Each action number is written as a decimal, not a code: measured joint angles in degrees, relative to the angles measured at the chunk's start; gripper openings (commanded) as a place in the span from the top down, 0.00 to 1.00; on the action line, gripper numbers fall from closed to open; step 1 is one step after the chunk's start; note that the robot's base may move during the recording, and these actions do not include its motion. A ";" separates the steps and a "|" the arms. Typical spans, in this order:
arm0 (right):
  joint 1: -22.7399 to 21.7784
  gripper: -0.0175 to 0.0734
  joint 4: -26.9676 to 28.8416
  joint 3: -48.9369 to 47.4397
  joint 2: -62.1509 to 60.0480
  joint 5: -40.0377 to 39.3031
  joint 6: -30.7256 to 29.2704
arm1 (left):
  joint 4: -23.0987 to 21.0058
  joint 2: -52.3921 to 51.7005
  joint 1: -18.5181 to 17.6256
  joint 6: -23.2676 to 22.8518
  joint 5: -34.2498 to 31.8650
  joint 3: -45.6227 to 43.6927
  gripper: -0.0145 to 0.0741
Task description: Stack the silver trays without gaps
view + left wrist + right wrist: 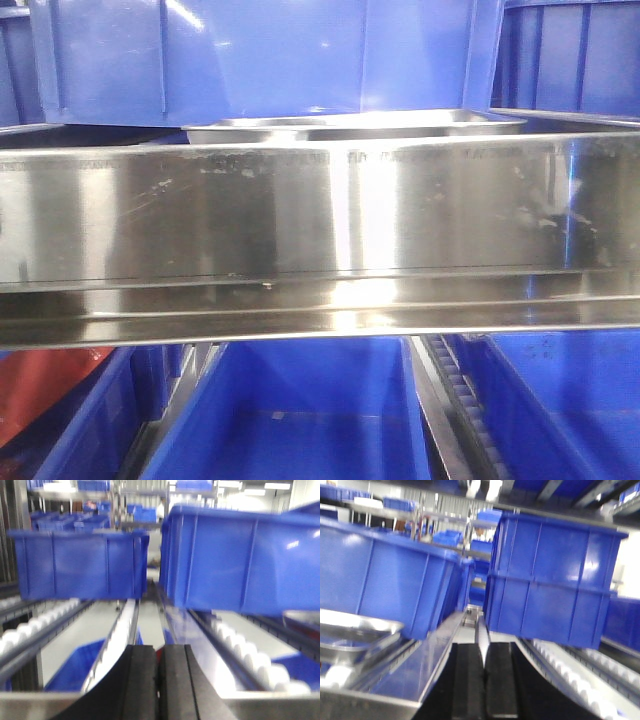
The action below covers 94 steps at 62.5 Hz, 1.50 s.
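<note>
A silver tray lies on the shelf behind the broad steel rail, and only its rim and far inner wall show in the front view. In the right wrist view a shiny silver tray sits at the left on the shelf, left of and ahead of my right gripper. That gripper's black pads are pressed together with nothing between them. My left gripper is also shut and empty, pointing along the shelf lane between two blue bins. Part of a tray shows at the right edge of the left wrist view. Both grippers are hidden in the front view.
A broad brushed-steel shelf rail spans the front view. Blue plastic bins stand behind the tray, on the lower level and ahead of each gripper. White roller tracks run along the shelf.
</note>
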 measured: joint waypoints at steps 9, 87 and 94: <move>0.00 0.87 0.93 0.00 0.00 -4.21 1.68 | -1.68 0.00 0.00 0.00 -5.59 0.00 0.86; 0.37 0.87 15.71 -38.65 19.12 43.69 9.64 | -16.56 7.07 0.04 2.23 28.43 -27.72 0.86; 0.37 0.87 15.68 -41.09 24.53 46.26 8.79 | -17.05 10.70 0.04 3.63 29.14 -29.70 0.86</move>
